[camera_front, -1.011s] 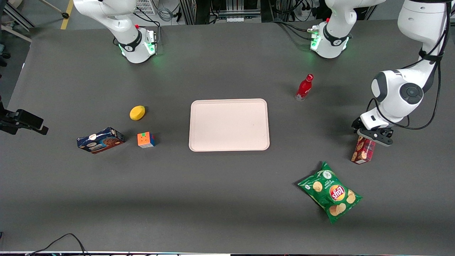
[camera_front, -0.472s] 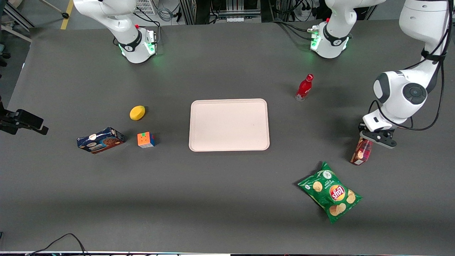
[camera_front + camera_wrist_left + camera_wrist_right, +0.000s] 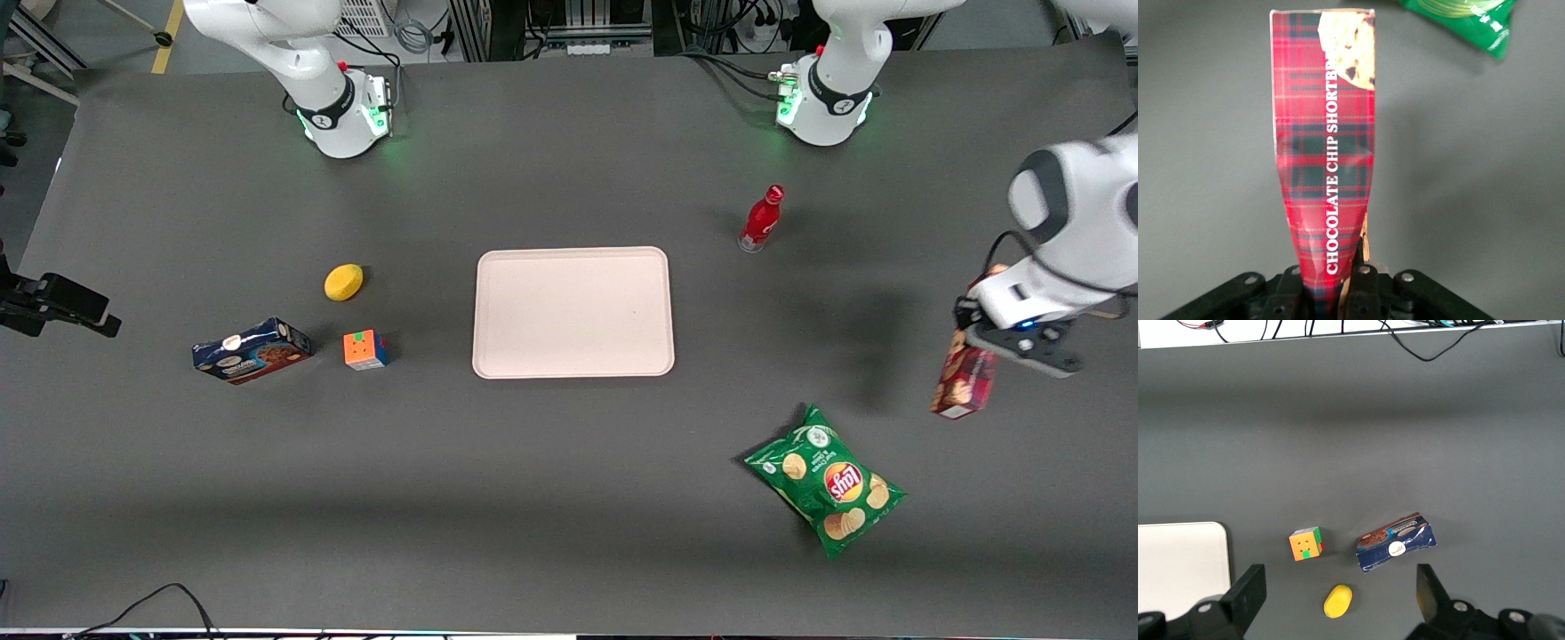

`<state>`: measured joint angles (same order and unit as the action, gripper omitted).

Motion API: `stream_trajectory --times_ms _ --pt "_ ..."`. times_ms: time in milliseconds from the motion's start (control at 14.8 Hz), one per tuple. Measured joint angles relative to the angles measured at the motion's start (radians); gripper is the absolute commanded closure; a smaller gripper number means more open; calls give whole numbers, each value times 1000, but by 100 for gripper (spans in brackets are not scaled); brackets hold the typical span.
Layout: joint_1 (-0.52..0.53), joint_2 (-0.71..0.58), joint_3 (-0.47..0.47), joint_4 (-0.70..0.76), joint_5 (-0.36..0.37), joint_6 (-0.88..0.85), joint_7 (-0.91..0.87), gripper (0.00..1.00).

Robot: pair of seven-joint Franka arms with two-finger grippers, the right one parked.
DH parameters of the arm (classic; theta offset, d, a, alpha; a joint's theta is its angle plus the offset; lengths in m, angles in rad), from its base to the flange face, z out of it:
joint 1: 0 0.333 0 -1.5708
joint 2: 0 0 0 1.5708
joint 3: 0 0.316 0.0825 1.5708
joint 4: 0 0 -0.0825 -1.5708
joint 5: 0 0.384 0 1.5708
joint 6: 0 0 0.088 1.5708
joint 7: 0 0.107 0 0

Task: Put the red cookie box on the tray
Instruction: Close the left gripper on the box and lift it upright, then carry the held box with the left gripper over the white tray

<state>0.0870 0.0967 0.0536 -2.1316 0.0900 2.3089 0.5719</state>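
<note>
The red cookie box (image 3: 965, 380) hangs in the air near the working arm's end of the table, lifted off the surface and pointing down. My gripper (image 3: 1003, 342) is shut around its middle. In the left wrist view the red tartan carton (image 3: 1325, 153) reads "CHOCOLATE CHIP SHORTBREAD", and the gripper (image 3: 1327, 283) pinches its squeezed-in middle between both fingers. The pale pink tray (image 3: 573, 311) lies flat at the middle of the table with nothing on it, well away from the box.
A green chips bag (image 3: 827, 480) lies nearer the front camera than the tray, close to the held box. A red bottle (image 3: 762, 219) stands upright farther back. A blue cookie box (image 3: 252, 350), a colour cube (image 3: 365, 349) and a yellow lemon (image 3: 343, 282) lie toward the parked arm's end.
My gripper has risen with the red cookie box, lifting it off the table, and has swung farther toward the working arm's end of the table.
</note>
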Motion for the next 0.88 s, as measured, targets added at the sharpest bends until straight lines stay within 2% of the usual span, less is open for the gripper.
stream_trajectory --times_ms 270,539,742,876 --pt "-3 -84 -11 185 -24 -331 -12 100" --pt "-6 -83 -44 276 -27 -442 -87 100" --pt "-7 -81 -118 282 -31 -502 -269 100" --pt "-9 -86 -222 287 -35 -534 -471 100"
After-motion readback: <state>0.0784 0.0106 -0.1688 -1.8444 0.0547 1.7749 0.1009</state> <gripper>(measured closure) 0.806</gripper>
